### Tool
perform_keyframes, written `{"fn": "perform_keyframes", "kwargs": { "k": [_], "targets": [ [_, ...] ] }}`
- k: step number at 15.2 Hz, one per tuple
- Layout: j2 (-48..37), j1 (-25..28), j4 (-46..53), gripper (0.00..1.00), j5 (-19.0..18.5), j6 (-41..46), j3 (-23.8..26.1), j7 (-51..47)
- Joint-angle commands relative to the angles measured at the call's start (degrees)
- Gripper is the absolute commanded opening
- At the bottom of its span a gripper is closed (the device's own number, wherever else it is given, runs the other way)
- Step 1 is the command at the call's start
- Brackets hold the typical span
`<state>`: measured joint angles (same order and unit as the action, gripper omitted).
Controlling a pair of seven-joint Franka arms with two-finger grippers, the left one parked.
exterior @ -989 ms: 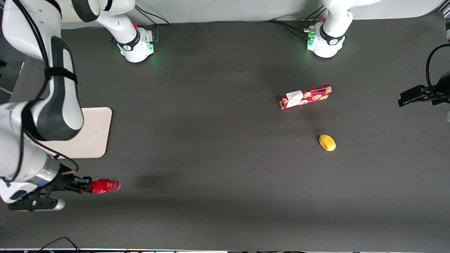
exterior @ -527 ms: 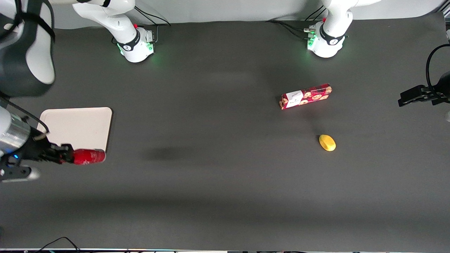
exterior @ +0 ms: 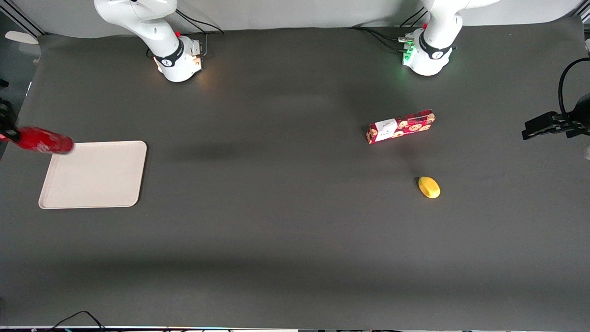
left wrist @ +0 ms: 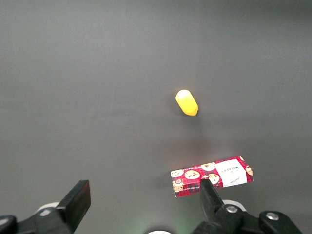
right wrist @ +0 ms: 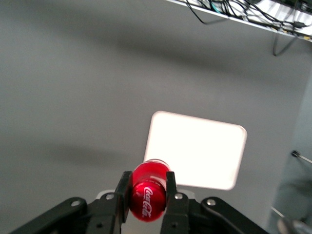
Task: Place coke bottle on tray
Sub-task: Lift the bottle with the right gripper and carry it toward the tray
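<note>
Front view: a dark grey mat [exterior: 286, 230] covers the whole table, with a pale wall along the top edge of the frame and cables trailing at the bottom. At the far left edge the gripper [exterior: 5, 133] clamps the coke bottle [exterior: 44, 140] by its body, the bottle lying sideways in the air over the tray's [exterior: 94, 177] upper-left corner. The tray rests flat at mid-left. At right of centre lie a red cookie box [exterior: 400, 126] and, nearer the camera, a yellow lemon-like object [exterior: 429, 187].
</note>
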<state>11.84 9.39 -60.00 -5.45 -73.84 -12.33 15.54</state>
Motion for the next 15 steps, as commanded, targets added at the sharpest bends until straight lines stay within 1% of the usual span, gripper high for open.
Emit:
{"fn": "perform_keyframes", "kwargs": {
  "k": [1,2,4,6,10,15],
  "targets": [
    [-4.2,-0.1,-3.4,0.0,-0.9,3.7,-7.8,13.1],
    [-5.0,0.0,-4.4,0.0,-0.8,3.6,-10.3,16.3],
    [-5.2,-0.1,-5.7,0.0,-0.9,2.9,-13.1,20.9],
    [-5.6,-0.1,-10.3,0.0,-0.7,-1.5,-16.7,26.3],
    [-9.4,-0.1,-24.6,0.0,-0.7,-15.2,-17.4,27.2],
    [-11.4,-0.4,-38.1,0.0,-0.6,-31.5,-19.0,27.3]
  ]
}}
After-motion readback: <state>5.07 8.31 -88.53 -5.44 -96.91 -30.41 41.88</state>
